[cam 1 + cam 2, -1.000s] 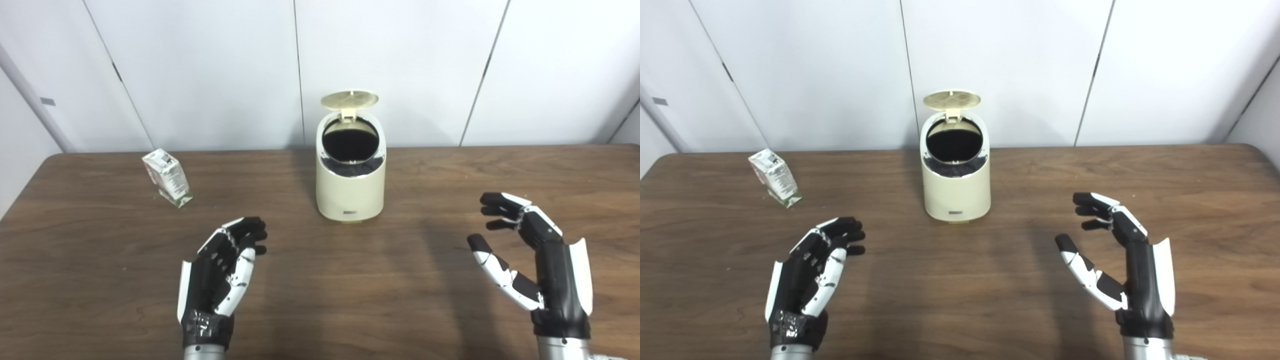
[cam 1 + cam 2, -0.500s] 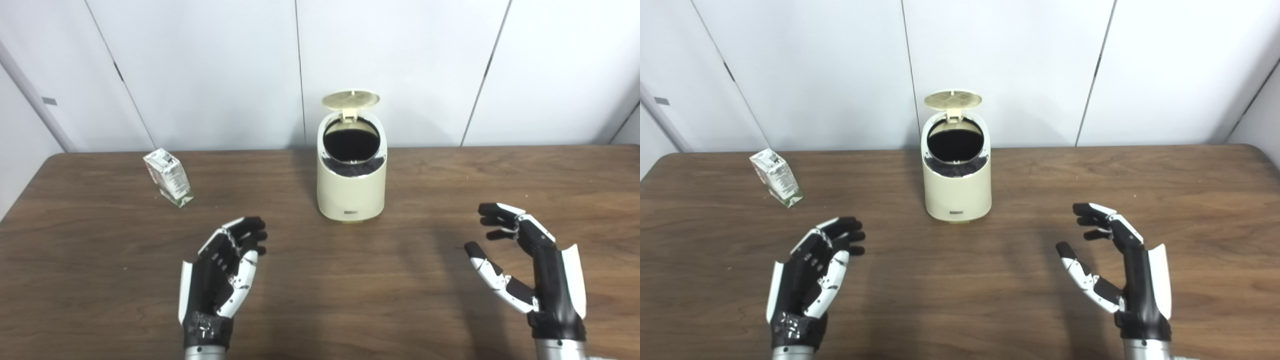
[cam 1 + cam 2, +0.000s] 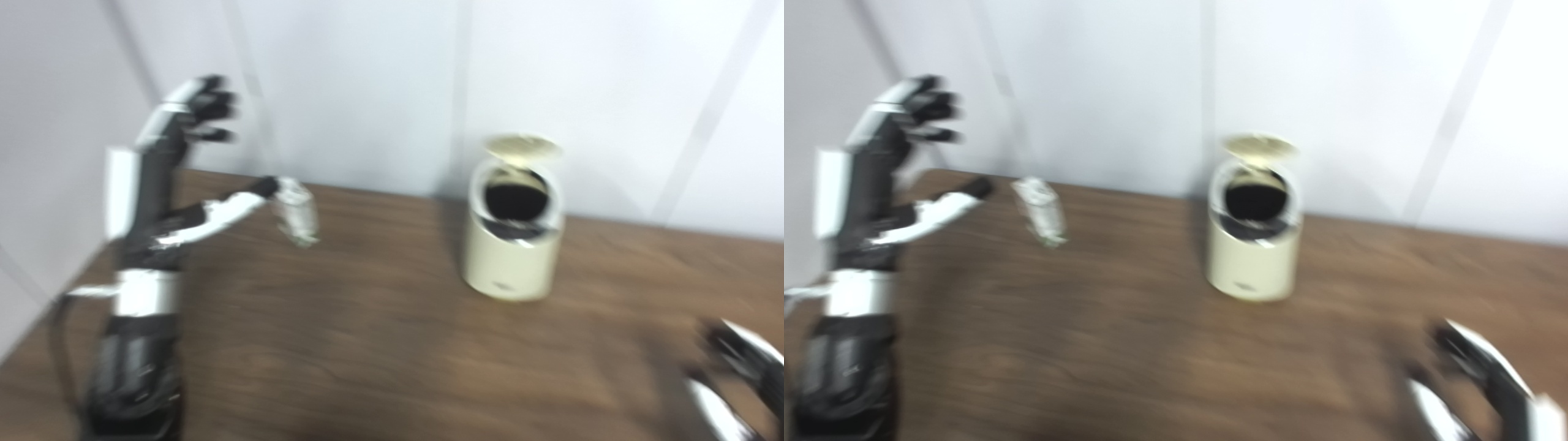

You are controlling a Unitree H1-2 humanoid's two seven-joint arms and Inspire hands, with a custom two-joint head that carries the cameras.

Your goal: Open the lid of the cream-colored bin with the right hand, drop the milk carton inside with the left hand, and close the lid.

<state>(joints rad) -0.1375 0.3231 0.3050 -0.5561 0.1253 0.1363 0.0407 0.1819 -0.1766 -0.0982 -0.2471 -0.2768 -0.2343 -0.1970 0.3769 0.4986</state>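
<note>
Left hand raised above the table's far left, fingers and thumb spread wide, holding nothing. Just beyond the thumb tip, milk carton: small, pale, blurred, standing tilted on the wood. Further right, cream-colored bin, lid up, dark inside. Right hand low, empty, fingers apart.

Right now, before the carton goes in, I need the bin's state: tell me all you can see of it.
The cream-colored bin is a small rounded plastic-looking tub standing upright on the brown table near the wall. Its round lid stands hinged up at the back, leaving the dark mouth open. A small label marks the front base. Neither hand touches it; the picture is blurred.
</note>
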